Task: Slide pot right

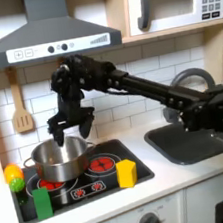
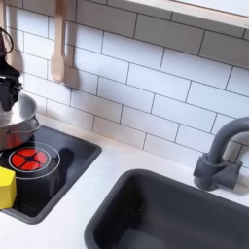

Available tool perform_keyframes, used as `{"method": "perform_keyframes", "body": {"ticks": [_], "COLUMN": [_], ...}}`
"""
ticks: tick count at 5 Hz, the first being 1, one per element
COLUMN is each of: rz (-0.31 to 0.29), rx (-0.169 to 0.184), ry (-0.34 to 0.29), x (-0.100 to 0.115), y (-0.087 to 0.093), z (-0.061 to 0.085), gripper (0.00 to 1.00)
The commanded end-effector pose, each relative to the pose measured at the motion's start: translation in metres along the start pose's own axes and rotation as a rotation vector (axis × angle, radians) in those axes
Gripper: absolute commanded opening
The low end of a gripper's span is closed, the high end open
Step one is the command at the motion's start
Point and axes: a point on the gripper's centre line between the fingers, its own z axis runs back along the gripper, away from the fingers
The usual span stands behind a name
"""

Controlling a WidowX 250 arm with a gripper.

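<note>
Stovetop [image 1: 143, 175]: pot [image 1: 58, 160] amid yellow block [image 1: 127, 173], green block [image 1: 42, 201].

— That arm [image 1: 129, 80] is black all over, isn't it?

— Matte black, yes. Boxy links joined by chunkier blocks at the joints, and it thickens toward the base on the first exterior view's right, where the bulk looks like a stack of dark housings.

— Any markings?

— A few small pale specks along the upper link, possibly screws or labels; the picture is too soft to say which.

— And the gripper [image 1: 63, 134]?

— Black too, with two thin fingers under a squarish wrist block. In the second exterior view the gripper [image 2: 8, 92] shows as a dark, ribbed piece at the edge, with a thin black cable [image 2: 8, 41] looping above it.
</note>
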Motion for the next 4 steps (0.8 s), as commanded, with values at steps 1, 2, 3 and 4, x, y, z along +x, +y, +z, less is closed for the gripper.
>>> {"method": "perform_keyframes", "body": {"ticks": [1, 2, 3, 4], "rz": [-0.017, -0.035, -0.051, -0.070], "rx": [0.004, 0.001, -0.006, -0.007], "ry": [0.013, 0.023, 0.034, 0.041], "x": [0.007, 0.010, 0.017, 0.020], "y": [0.005, 0.004, 0.005, 0.008], "z": [-0.015, -0.020, -0.031, -0.038], "gripper": [1.00, 1.00, 1.00, 1.00]}}
